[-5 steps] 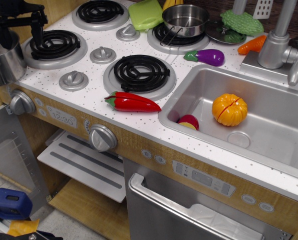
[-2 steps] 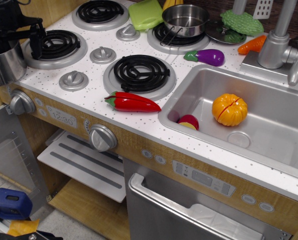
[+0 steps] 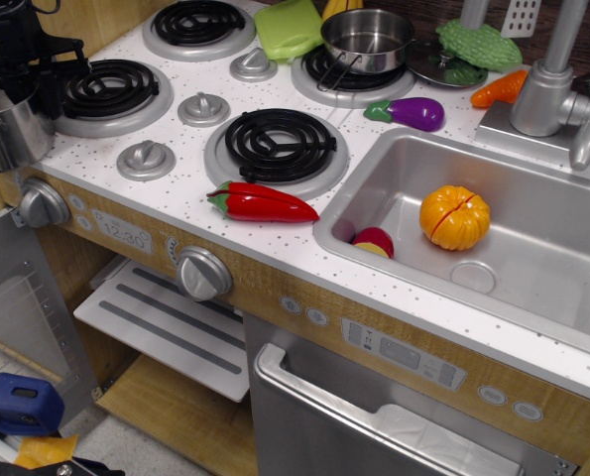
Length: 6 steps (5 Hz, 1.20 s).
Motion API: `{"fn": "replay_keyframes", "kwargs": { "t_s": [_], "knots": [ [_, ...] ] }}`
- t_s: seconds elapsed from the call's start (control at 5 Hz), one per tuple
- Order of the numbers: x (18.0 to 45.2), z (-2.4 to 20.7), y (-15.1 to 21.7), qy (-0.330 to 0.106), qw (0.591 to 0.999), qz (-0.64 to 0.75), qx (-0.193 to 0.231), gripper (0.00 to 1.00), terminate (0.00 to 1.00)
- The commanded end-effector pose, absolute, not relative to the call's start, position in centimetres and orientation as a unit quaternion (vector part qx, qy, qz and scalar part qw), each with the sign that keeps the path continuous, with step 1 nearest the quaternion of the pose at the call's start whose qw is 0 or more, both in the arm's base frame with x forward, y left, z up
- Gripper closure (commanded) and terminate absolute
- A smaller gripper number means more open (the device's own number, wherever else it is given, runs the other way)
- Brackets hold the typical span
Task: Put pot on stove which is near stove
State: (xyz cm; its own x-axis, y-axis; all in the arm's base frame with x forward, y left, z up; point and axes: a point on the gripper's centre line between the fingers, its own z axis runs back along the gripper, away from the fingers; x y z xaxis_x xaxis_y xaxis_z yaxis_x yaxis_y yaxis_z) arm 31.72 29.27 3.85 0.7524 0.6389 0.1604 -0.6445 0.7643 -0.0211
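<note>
The tall shiny steel pot (image 3: 7, 134) stands at the far left edge of the view, on the front-left corner of the white speckled stove (image 3: 176, 178), beside the front-left coil burner (image 3: 106, 91). My black gripper (image 3: 27, 74) hangs over the pot's rim. One finger (image 3: 45, 84) is down outside the pot's right wall, and the other is hidden at or inside the rim. I cannot tell whether the jaws are pressing on the wall. The front-left burner is bare.
A shallow steel pan with a wire handle (image 3: 366, 40) sits on the back-right burner. A red pepper (image 3: 263, 203), a purple eggplant (image 3: 413, 112) and a green block (image 3: 288, 27) lie on the cooktop. The sink (image 3: 532, 248) holds an orange pumpkin (image 3: 454, 216).
My gripper has moved down a little at the pot's rim. The pot has hardly shifted.
</note>
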Motion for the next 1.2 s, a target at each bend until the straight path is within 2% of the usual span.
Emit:
{"fn": "replay_keyframes", "kwargs": {
  "t_s": [0.0,0.2,0.6,0.8,1.0],
  "knots": [
    [31.6,6.7,30.0,-0.104,0.931,0.348,0.044,1.0,0.0],
    [31.6,7.4,29.8,-0.112,0.93,0.346,0.053,1.0,0.0],
    [32.6,11.2,29.5,-0.152,0.931,0.319,0.092,1.0,0.0],
    [33.8,11.8,29.8,-0.17,0.935,0.298,0.091,1.0,0.0],
    [35.9,11.5,30.1,-0.163,0.949,0.258,0.072,1.0,0.0]
  ]
}}
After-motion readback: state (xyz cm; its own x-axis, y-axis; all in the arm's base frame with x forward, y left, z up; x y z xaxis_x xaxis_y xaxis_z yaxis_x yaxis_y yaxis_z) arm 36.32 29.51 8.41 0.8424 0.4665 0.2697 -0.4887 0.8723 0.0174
